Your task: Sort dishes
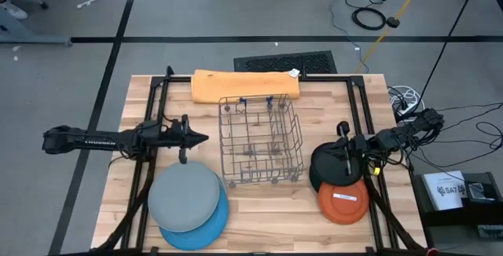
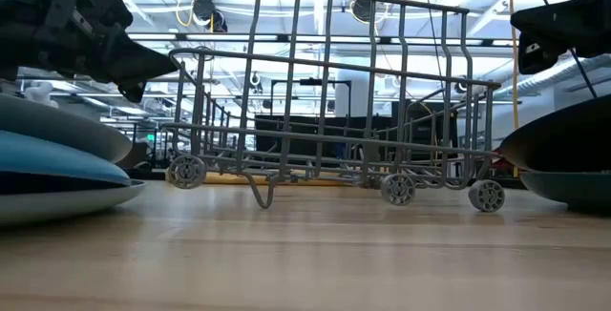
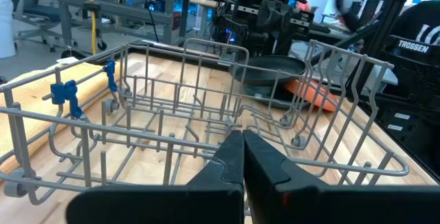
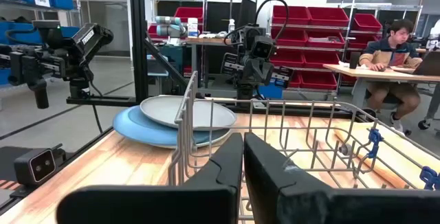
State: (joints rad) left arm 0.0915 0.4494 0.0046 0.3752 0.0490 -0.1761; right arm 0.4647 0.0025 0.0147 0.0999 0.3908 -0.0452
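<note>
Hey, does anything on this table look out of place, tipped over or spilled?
Nothing stands out. The wire rack stands upright and empty mid-table. The grey plate overlaps the blue plate, and the black plate overlaps the orange plate, both slightly offset. Nothing spilled.

The grey plate (image 1: 184,197) lies on a blue plate (image 1: 206,223); the black plate (image 1: 336,164) sits on an orange plate (image 1: 343,202) that bears a white sticker with dark print. The rack (image 1: 260,140) is grey wire with small blue clips (image 3: 65,93), the cloth (image 1: 244,85) is plain orange with a white tag, and the table (image 1: 267,213) is pale wood planks edged by a black frame. Both arms are black, the left gripper (image 1: 203,138) and right gripper (image 1: 343,129) included, and the left arm bears white lettering.
</note>
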